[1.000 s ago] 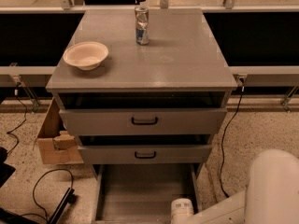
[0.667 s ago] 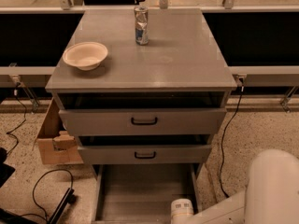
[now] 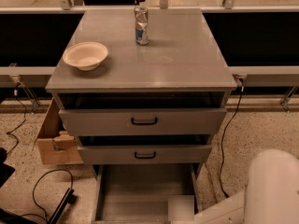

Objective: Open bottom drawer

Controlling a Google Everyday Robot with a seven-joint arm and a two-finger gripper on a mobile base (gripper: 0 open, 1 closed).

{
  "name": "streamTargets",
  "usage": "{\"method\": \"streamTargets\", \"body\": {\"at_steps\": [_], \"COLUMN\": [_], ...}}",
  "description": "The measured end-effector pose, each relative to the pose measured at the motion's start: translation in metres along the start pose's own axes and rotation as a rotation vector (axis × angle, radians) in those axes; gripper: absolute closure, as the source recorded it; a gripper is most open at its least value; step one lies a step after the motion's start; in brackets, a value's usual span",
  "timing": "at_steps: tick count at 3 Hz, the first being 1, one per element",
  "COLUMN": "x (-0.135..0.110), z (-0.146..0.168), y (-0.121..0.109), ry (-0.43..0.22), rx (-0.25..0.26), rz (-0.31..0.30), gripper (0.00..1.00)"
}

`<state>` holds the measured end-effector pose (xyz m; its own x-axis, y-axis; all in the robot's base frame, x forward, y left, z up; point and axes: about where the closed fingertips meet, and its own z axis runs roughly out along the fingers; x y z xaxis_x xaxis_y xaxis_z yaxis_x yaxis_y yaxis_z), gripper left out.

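Change: nothing is shifting that I can make out. Compared with a second ago, the bottom drawer (image 3: pixel 140 190) is lying pulled out just as far, and my arm (image 3: pixel 273 185) is sitting in the same corner.
Bottom drawer: it is standing well out from under the cabinet (image 3: pixel 187 69), its plain grey tray showing. Its front panel and handle are falling below the lower edge of the view.
Gripper: my gripper (image 3: pixel 181 209) is showing only as a pale patch at the lower edge, over the front right part of the tray.
Grip: I am not able to tell whether it is spread, closed, or holding the handle.
Arm: it is reaching in from the lower right, angling down toward the drawer's front.
Other drawers: the middle drawer (image 3: pixel 145 154) and the top drawer (image 3: pixel 142 121) are each standing out a little from the body, dark gaps showing above them. I am touching neither.
Cabinet top: a bowl (image 3: pixel 85 55) and a can (image 3: pixel 141 26) are sitting there, well apart, both undisturbed.
Floor: a cardboard box (image 3: pixel 53 139) is leaning beside the cabinet's left side, and a cable (image 3: pixel 44 190) is looping near it.
Meaning: I am judging the pull to be done or nearly so, since the tray is lying open and is no longer travelling.
Next: I am expecting to let go of the handle if I am holding it, and draw the arm back without nudging the drawer inward.
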<state>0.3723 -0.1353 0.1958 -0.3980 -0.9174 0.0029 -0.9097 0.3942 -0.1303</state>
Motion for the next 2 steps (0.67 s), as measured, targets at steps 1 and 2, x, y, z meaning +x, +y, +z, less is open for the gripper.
{"method": "streamTargets", "body": {"at_steps": [1,2], "x": [0.0,0.0], "z": [0.0,0.0], "y": [0.0,0.0], "ry": [0.0,0.0], "rx": [0.0,0.0], "rz": [0.0,0.0], "gripper": [0.37,0.15]}}
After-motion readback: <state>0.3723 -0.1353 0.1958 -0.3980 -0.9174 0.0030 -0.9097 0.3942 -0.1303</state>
